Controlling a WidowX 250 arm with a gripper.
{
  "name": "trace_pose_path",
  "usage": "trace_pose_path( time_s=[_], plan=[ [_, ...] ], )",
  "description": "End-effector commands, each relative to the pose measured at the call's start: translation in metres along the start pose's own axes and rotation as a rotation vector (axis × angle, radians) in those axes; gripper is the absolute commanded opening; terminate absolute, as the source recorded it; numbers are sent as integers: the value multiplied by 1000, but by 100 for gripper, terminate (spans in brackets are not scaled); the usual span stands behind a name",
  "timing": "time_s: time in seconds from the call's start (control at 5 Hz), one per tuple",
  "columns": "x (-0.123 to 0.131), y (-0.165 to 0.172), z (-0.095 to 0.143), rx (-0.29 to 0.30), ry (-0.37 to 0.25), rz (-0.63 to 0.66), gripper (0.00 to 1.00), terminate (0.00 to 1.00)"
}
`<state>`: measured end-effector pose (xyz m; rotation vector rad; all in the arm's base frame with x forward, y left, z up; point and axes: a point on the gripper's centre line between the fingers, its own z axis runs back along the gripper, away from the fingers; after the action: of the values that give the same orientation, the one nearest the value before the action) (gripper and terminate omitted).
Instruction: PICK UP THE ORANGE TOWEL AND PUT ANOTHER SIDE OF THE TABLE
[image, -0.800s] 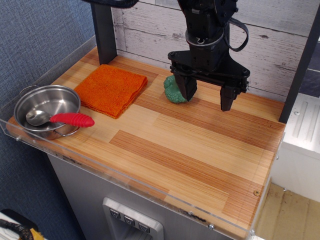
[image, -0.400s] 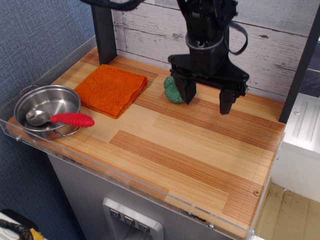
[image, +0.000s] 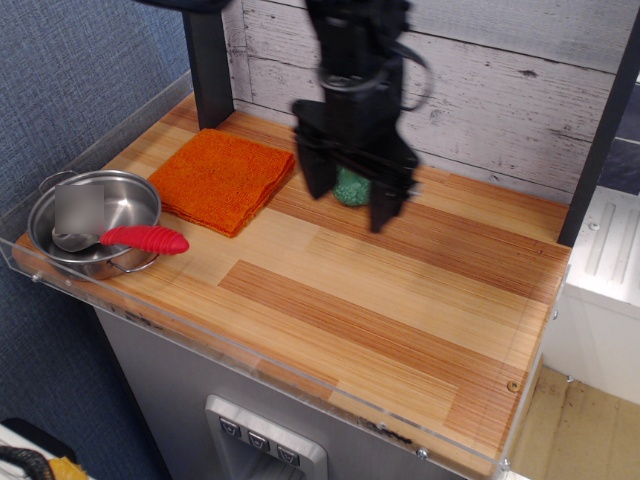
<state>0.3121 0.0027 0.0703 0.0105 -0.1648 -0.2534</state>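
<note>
The orange towel (image: 222, 177) lies folded flat on the back left part of the wooden table (image: 380, 310). My gripper (image: 347, 204) hangs open above the table, just right of the towel's right edge, with nothing between its fingers. Its left finger (image: 314, 178) is close to the towel's corner. The arm is blurred with motion.
A steel pot (image: 92, 221) with a spoon and a red ribbed handle (image: 143, 239) stands at the front left corner. A green lumpy object (image: 350, 187) sits behind my gripper, partly hidden. A dark post (image: 208, 62) rises at the back left. A clear acrylic rim (image: 250, 350) lines the edges.
My gripper has moved left toward the orange towel, still open. The towel and the pot have not moved.
</note>
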Motion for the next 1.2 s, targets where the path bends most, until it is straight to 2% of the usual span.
trace_pose_path(
  time_s=[0.0, 0.2, 0.4, 1.0],
  plan=[
    [-14, 64, 5, 19, -57, -1, 100, 0],
    [-15, 91, -5, 32, -27, -42, 100, 0],
    [-12, 116, -21, 3, -48, -94, 100, 0],
    [-5, 146, -33, 50, -7, -139, 100, 0]
  ],
)
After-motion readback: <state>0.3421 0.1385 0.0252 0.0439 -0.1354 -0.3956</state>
